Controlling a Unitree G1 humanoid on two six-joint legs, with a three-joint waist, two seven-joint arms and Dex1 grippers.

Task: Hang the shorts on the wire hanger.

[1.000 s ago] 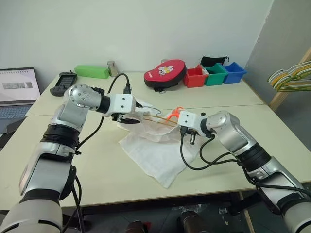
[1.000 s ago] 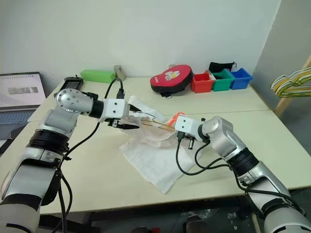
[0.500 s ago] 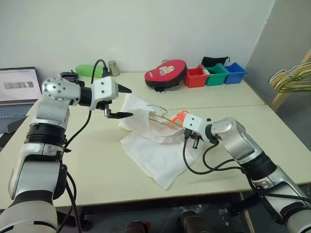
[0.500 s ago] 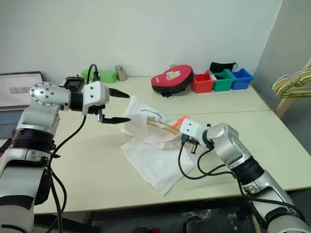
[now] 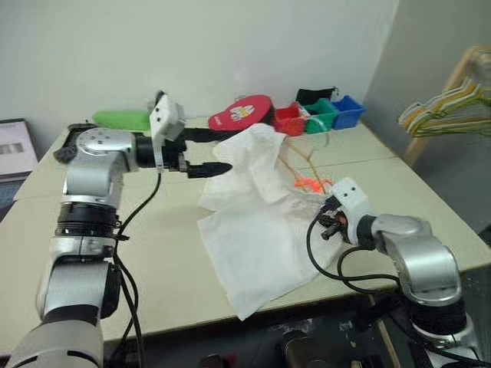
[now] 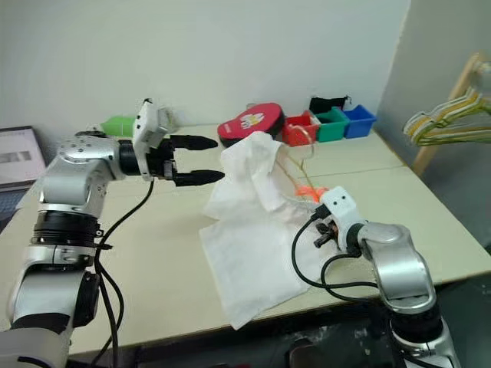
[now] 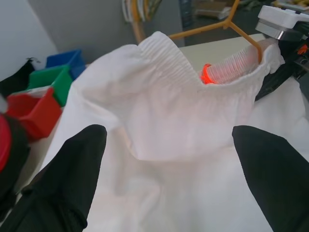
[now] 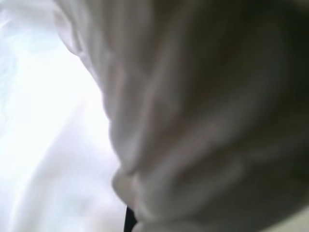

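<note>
A pale table [image 5: 153, 253] fills the lower half of the head view. White shorts [image 5: 257, 222] lie near its centre, spread flat toward the lower middle of the frame and rising to a peak just above centre. The wire hanger [image 5: 303, 165] is threaded through that raised part; thin tan wire sticks out to the right of the peak, and a short orange stretch [image 5: 311, 184] shows right of centre, beside the cloth.

The left gripper [image 5: 205, 153] hangs in the air at centre left, pointing right toward the raised cloth. Its two black fingers are spread wide apart and hold nothing; the lower fingertip is just beside the edge of the shorts. In the left wrist view the two fingers [image 7: 63, 179] stand at the lower corners, with the gathered waistband [image 7: 164, 48] bunched between them in the upper middle, and the orange wire bend [image 7: 207, 75] glowing through it.

The right gripper [image 5: 331, 218] sits right of centre, low over the table, at the right edge of the shorts. Its fingers are closed together; what they pinch is hidden by cloth. The right wrist view shows white fabric [image 8: 169, 121] pressed close.

Along the back edge of the table, in the upper middle of the frame, are a red round case [image 5: 242, 115] and red, green and blue bins [image 5: 322, 113], with a green box [image 5: 123, 119] at the upper left. Coloured hangers [image 5: 449, 107] hang at the upper right.
</note>
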